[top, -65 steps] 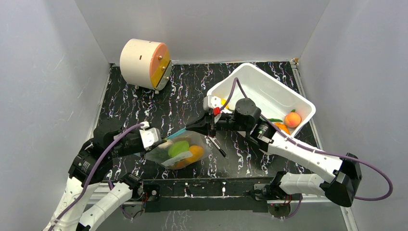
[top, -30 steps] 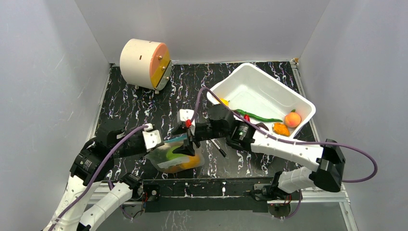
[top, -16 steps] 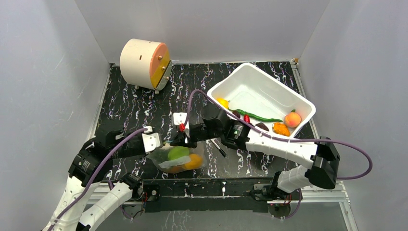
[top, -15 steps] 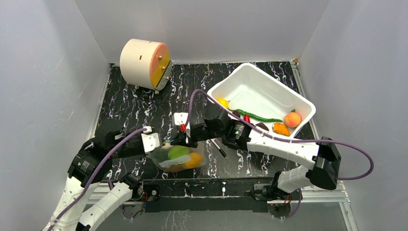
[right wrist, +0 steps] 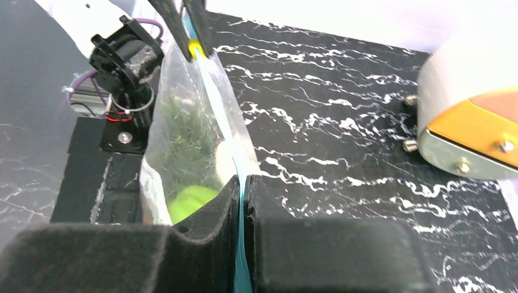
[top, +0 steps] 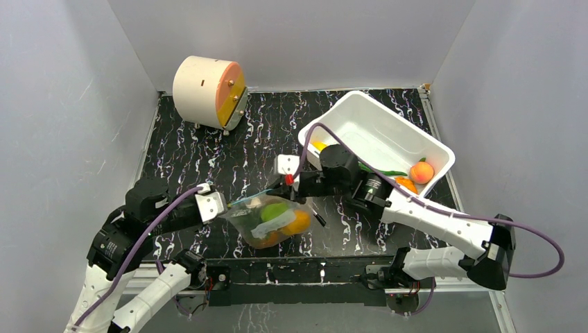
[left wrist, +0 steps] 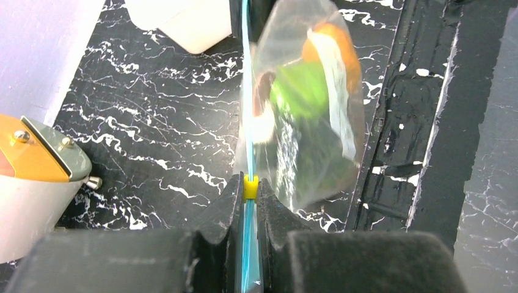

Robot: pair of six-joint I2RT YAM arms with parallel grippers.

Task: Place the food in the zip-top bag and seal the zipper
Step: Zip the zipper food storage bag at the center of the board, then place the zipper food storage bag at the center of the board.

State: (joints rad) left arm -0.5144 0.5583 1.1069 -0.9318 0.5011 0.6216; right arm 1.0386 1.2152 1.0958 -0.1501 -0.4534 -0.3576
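clear crinkly zip-top bag (top: 258,223), holding green and orange food (top: 286,216), is at the near middle of the table (top: 208,152). left gripper (left wrist: 247,190) and right gripper (right wrist: 242,186) each clamp an end of its thin blue-teal zipper (left wrist: 245,110), stretched straight between them.

Bright, even, diffuse light falls from above. The overhead view is sharp, with faint soft shadows on the black marbled worktop (top: 208,146) near its front edge. In the wrist views the left gripper (left wrist: 249,183) and right gripper (right wrist: 242,183) blur close-up, and the clear crinkly zip-top bag (left wrist: 305,122) carries white glare.
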